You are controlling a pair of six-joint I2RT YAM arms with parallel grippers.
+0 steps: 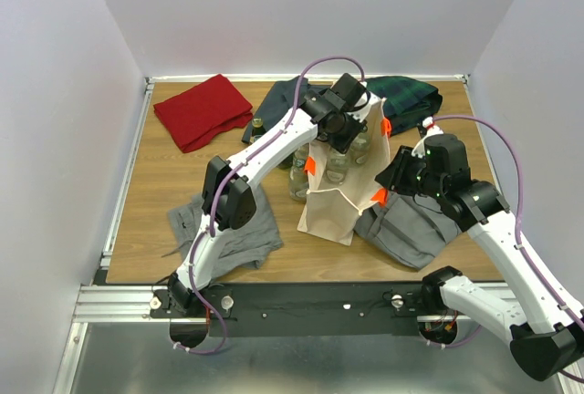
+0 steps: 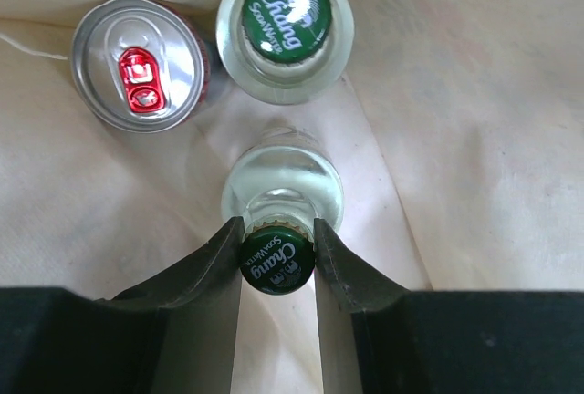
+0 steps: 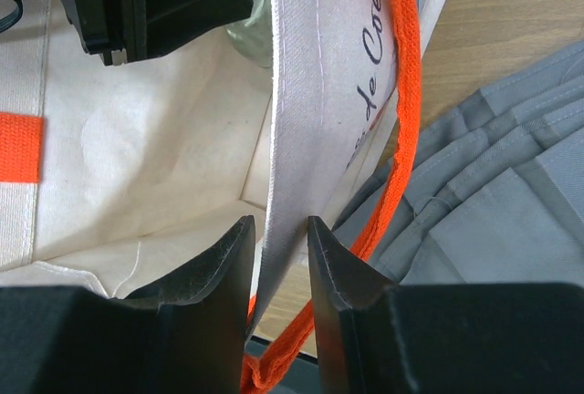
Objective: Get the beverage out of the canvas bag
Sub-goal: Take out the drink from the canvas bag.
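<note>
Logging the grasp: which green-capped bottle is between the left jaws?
The nearer Chang bottle, cap between the left gripper's jaws; the other bottle stands free beside the can.

I count two green-capped Chang soda water bottles: the near bottle [image 2: 277,264] sits between the fingers of my left pincer [image 2: 277,233], and the far bottle [image 2: 285,29] is just ahead of it. One red-tabbed can [image 2: 137,64] lies ahead to the left. There is one canvas bag [image 1: 333,207], its wall inside my right pincer [image 3: 278,230]. There are five garments. Two are grey: one grey garment [image 1: 415,230] is beneath my right pincer and the other grey garment [image 1: 228,228] is well behind my left. One red garment [image 1: 201,109] and one slate garment [image 1: 278,100] lie left of my left pincer, and one tartan garment [image 1: 411,95] lies right of it.
</note>
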